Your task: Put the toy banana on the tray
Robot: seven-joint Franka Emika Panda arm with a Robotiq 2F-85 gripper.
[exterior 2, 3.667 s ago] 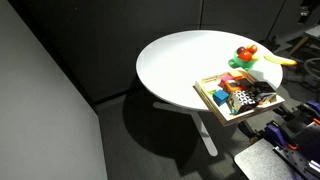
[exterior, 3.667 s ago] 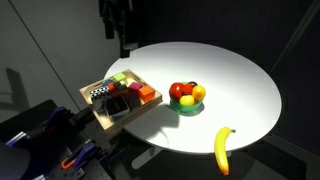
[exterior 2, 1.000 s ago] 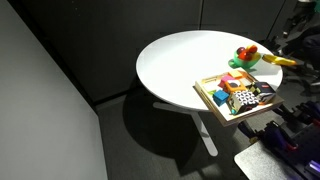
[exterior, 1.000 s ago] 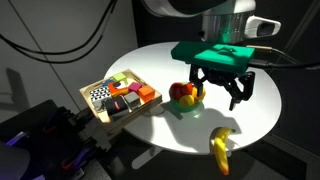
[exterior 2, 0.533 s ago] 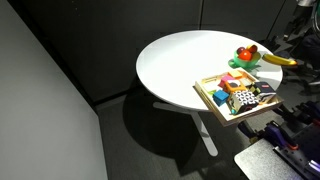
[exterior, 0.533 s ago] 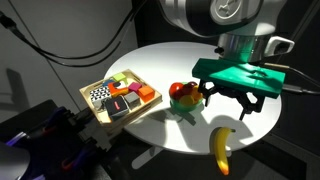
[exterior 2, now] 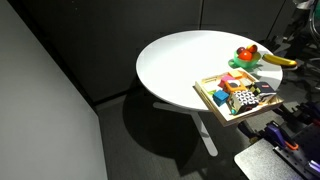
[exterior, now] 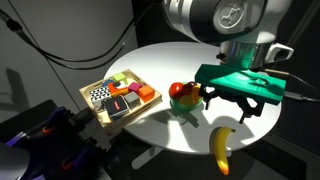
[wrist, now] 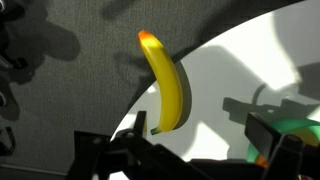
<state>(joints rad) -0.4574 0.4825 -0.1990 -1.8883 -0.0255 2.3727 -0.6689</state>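
The yellow toy banana (exterior: 220,149) lies at the near edge of the round white table (exterior: 150,65), its tip over the rim. It also shows in an exterior view (exterior 2: 277,61) and in the wrist view (wrist: 167,83). My gripper (exterior: 230,103) hangs open above the table, between the banana and a fruit bowl, holding nothing. In the wrist view the open jaws (wrist: 200,140) hang well above the banana. The wooden tray (exterior: 100,117) stands at the table's edge and holds several coloured blocks; it also shows in an exterior view (exterior 2: 208,100).
A green bowl with toy fruit (exterior: 185,97) sits beside the gripper, also in an exterior view (exterior 2: 246,55). Dark equipment (exterior: 40,140) stands below the tray. The room around the table is dark.
The arm came into view and swept from the tray's side toward the banana, descending. The banana, bowl and tray have not moved.
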